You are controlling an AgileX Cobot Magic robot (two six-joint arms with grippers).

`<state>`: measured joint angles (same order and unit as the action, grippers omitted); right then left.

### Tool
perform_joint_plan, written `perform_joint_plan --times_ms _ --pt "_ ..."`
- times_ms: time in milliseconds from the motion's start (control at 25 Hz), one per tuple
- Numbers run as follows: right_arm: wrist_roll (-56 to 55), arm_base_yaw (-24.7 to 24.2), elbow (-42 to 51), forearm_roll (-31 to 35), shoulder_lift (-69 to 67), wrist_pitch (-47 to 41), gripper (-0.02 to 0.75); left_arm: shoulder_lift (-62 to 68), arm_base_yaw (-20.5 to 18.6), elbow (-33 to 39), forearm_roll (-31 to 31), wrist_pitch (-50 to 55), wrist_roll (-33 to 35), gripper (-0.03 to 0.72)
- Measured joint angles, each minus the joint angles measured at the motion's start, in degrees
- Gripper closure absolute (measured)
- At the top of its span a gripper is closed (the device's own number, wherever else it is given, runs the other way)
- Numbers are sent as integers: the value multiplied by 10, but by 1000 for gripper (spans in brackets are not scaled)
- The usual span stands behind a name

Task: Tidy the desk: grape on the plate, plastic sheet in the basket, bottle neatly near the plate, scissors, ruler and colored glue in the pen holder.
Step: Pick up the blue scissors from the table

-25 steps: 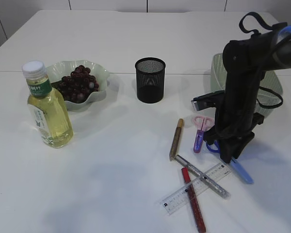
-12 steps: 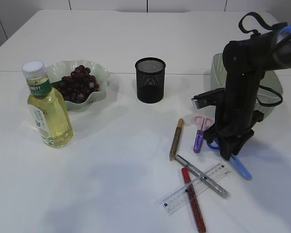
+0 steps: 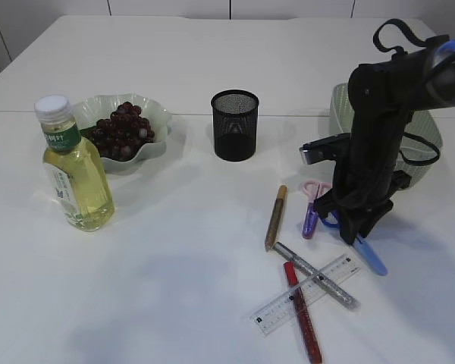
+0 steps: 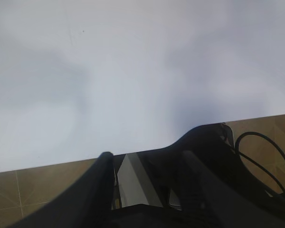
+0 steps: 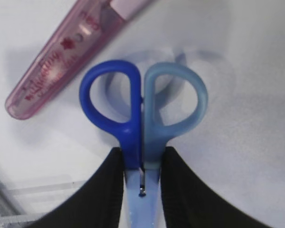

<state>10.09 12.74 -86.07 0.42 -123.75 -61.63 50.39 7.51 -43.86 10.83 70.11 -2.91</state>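
Right claw [image 5: 141, 164] clamps blue scissors [image 5: 142, 109] — blades pinched.

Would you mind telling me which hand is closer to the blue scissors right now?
The right hand: its fingers are clamped on the blue scissors just below the handle loops. The left hand sits at the table's edge, with no scissors in its view.

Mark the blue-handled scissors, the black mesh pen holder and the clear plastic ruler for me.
Blue-handled scissors [image 5: 143, 114]: right wrist view, where the two handle loops meet.
Black mesh pen holder [image 3: 234, 130]: exterior view, front wall.
Clear plastic ruler [image 3: 330, 274]: exterior view, upper right part.
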Motion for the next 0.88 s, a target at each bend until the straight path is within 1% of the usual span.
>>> perform_joint_plan --times_ms 320,880 --pt "-10 0 0 0 0 9 491 0 0 0 0 0 0 358" --pt "-23 0 -2 0 -10 9 488 0 0 0 2 0 0 359"
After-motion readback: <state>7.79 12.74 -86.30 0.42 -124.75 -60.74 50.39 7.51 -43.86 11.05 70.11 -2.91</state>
